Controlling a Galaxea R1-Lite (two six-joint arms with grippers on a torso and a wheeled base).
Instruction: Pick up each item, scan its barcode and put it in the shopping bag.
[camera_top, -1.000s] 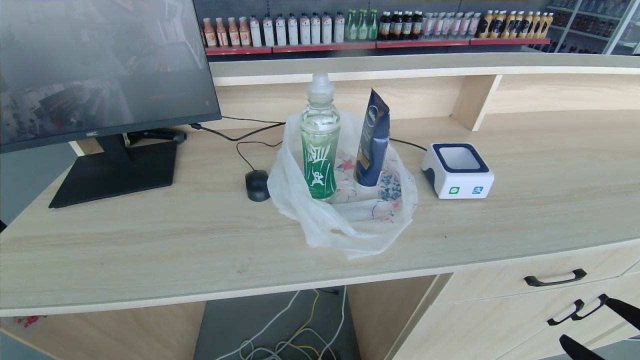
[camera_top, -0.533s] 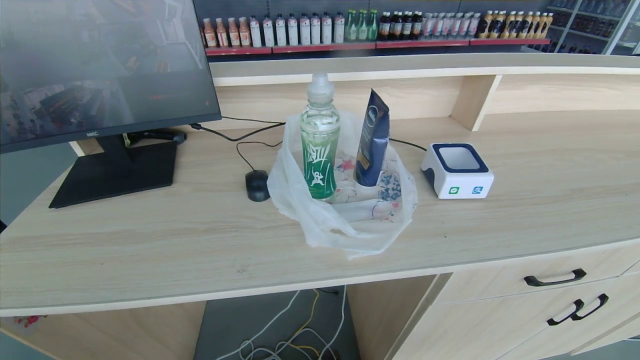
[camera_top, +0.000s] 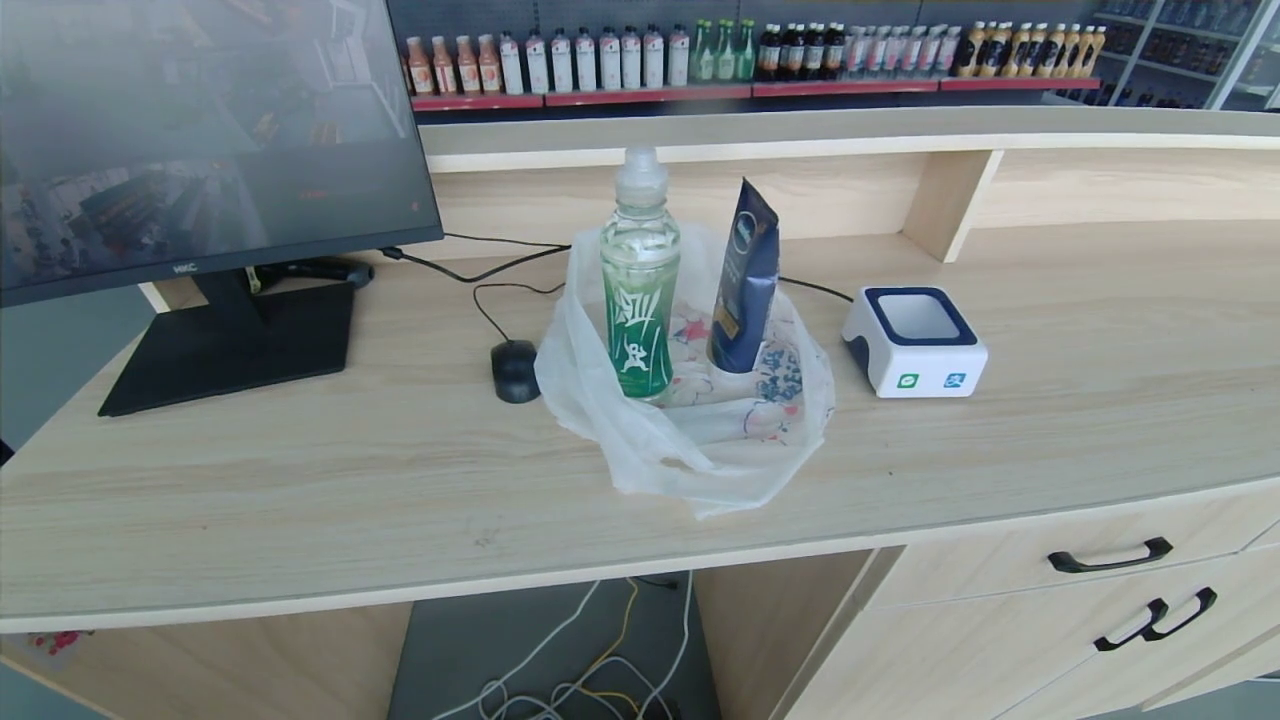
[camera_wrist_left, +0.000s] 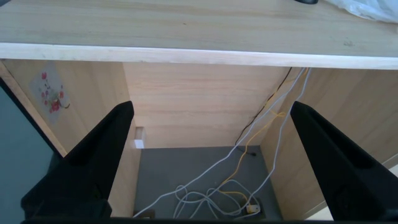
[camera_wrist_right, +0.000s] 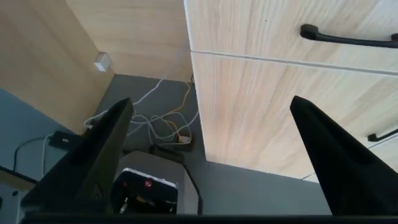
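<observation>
Since a second ago, the right gripper (camera_wrist_right: 208, 106) has been dropping down, and now it is hanging low in front of the drawers (camera_wrist_right: 267, 37). Its two fingers are spreading wide and holding nothing. The left gripper (camera_wrist_left: 211, 106) is hanging low too, under the front edge of the counter (camera_top: 300, 470), and its fingers are also spreading wide around nothing. Both arms are probably resting down there to keep out of the way, because nothing seems to be waiting on the counter for them to pick up. The big monitor (camera_top: 200, 130) is standing at the back on the left. The shopping bag (camera_top: 690, 440) is lying open in the middle of the counter, its thin plastic slumping low. The green bottle (camera_top: 638, 300) and the dark blue pouch (camera_top: 745, 280) are standing up inside it, side by side but not touching, so they are likely staying put and not rolling away. The white scanner (camera_top: 915, 345) is sitting just beside the bag on the right, likely so each item is only going a short way from scan to bag. The little black mouse (camera_top: 515, 370) is sitting close to the bag on the left. The job is looking finished.
</observation>
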